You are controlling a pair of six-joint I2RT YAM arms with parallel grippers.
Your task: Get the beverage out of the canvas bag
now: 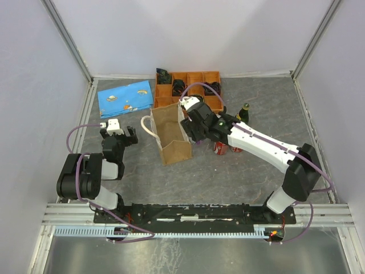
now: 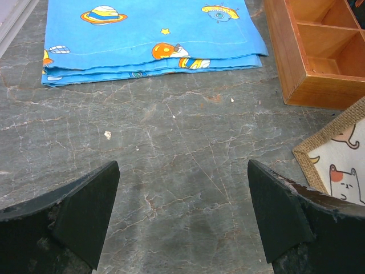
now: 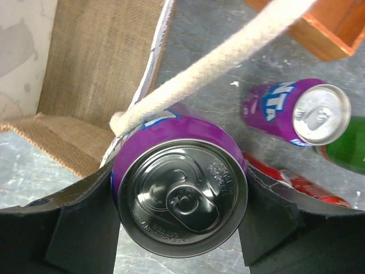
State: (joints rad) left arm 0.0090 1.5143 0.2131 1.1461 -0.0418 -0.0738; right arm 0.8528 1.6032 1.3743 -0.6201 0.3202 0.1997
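Right wrist view, purple can end-on, red can mostly hidden

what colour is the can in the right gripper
The can is purple with a silver top; the right wrist view shows it best.

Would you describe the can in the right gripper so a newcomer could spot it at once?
Find the canvas bag mid-table. At its right side the right gripper has its jaws shut on a purple can. Unlike the other purple can nearby, this one is gripped and has the bag's cream handle right beside it.
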